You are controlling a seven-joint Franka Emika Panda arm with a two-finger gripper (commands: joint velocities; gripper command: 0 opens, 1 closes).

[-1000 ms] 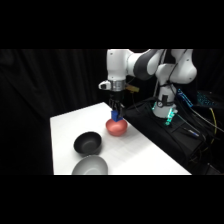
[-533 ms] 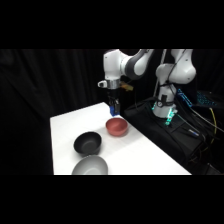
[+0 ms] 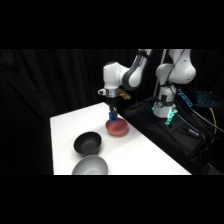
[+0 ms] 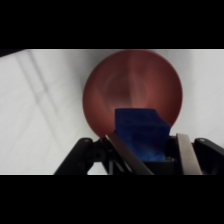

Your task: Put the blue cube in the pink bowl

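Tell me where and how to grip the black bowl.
Grip the black bowl by its rim, coming straight down from above, probably with one finger inside and one outside the wall. It sits upright and open on the table, too wide to span whole. The grey bowl crowds its near side, so the far or left rim looks freer. The gripper now holds the cube.
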